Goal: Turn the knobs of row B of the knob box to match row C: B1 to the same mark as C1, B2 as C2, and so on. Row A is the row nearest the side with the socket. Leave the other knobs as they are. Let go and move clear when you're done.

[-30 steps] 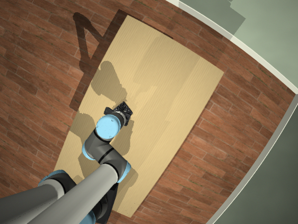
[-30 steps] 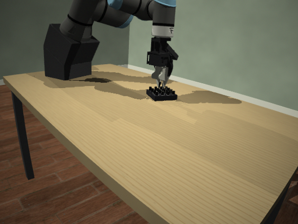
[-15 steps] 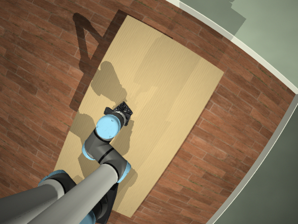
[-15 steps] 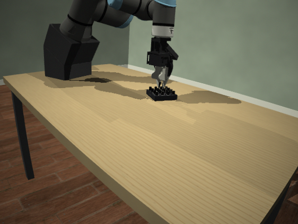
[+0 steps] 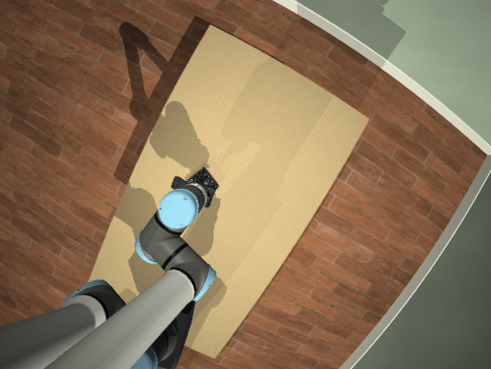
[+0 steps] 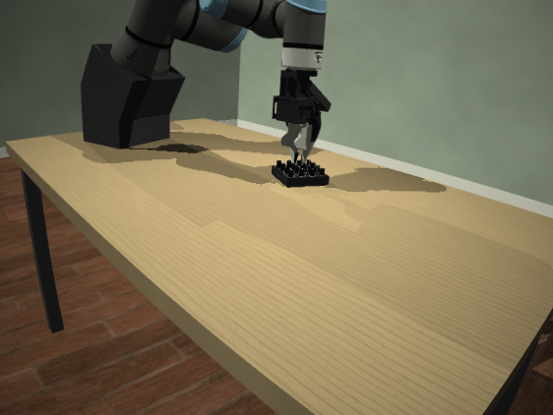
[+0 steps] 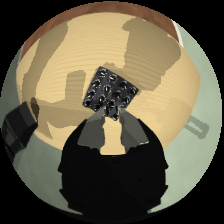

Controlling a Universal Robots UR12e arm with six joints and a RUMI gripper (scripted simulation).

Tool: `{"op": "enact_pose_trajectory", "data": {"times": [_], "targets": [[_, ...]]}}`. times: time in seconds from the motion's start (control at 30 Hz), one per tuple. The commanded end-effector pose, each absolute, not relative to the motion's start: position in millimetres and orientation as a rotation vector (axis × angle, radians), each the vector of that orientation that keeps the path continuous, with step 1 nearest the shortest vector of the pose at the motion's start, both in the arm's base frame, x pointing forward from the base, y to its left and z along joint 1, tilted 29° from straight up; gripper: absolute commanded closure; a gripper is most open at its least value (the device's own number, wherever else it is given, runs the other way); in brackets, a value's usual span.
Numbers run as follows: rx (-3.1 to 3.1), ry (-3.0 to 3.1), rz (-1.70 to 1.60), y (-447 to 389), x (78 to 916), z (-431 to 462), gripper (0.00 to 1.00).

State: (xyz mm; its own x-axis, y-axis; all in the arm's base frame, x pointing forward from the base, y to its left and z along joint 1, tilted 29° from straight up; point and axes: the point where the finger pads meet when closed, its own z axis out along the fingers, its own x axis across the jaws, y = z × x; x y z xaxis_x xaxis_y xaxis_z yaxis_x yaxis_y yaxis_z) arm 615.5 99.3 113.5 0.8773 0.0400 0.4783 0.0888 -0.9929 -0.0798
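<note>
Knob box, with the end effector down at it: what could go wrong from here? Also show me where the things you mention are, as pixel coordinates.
Possible risks:
1. Knobs (image 5: 203,178) (image 6: 322,171) (image 7: 106,89) are packed tightly on the knob box (image 5: 213,183) (image 6: 309,182) (image 7: 95,82); the end effector (image 5: 197,188) (image 6: 299,161) (image 7: 111,106) could nudge a neighbour while turning.
2. The fingertips are right among the knobs, but a firm grip can't be confirmed; they may slip.
3. The box sits on the table (image 5: 262,175) (image 6: 246,256) (image 7: 55,75) with no clamp visible; twisting might shift it.

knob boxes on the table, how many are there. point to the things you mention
1. The knob box (image 5: 204,178) (image 6: 308,181) (image 7: 111,90) sits under the jaws; the arm could hide another in the top view, but the exterior view shows none.
</note>
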Motion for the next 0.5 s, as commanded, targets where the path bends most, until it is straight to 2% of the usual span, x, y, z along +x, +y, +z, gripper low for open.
{"op": "enact_pose_trajectory", "data": {"times": [0.0,0.47], "targets": [[-2.947,-0.102,-0.749,99.4,616.3,113.1,0.89],[-2.947,-0.102,-0.749,100.6,621.3,103.8,0.89]]}}
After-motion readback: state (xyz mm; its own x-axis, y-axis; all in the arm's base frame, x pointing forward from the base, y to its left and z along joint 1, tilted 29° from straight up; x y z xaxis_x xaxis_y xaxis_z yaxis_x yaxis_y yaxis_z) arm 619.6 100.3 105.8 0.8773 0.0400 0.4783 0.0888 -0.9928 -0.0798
